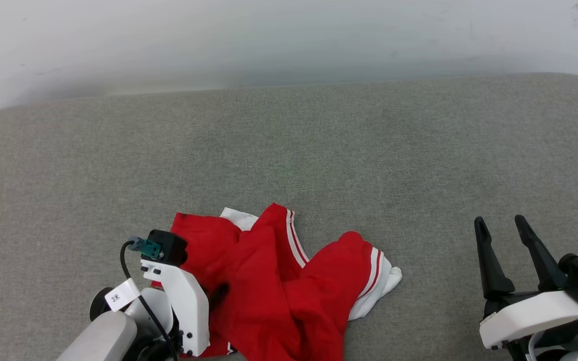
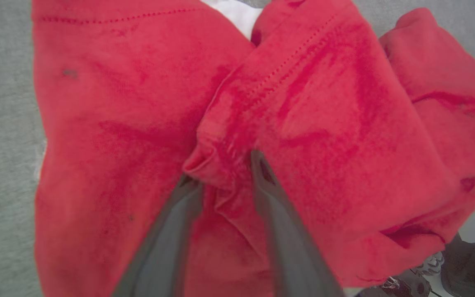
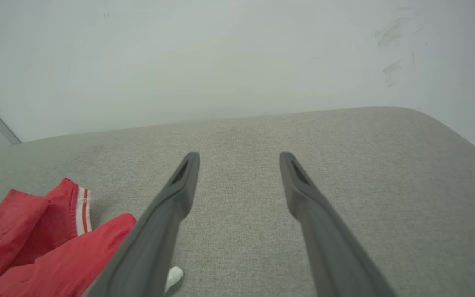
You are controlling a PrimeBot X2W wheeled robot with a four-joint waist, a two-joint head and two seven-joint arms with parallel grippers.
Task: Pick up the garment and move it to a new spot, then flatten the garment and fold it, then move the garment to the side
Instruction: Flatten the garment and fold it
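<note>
A crumpled red garment (image 1: pixel 269 281) lies at six o'clock on a grey cushion (image 1: pixel 319 150). A bunched fold lies between the closing fingers of the left gripper (image 2: pixel 223 169), probably for lifting. The right gripper (image 1: pixel 499 220), at four o'clock, is held with jaws apart, empty. Writing on a white cable tag (image 1: pixel 120 296) reads "3米".

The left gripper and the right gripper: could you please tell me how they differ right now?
The left gripper is closing on a fold of the red jersey; the right gripper holds nothing. The left's fingers sit narrower; the right's spread wide over the grey cushion. Both have two dark fingers.
</note>
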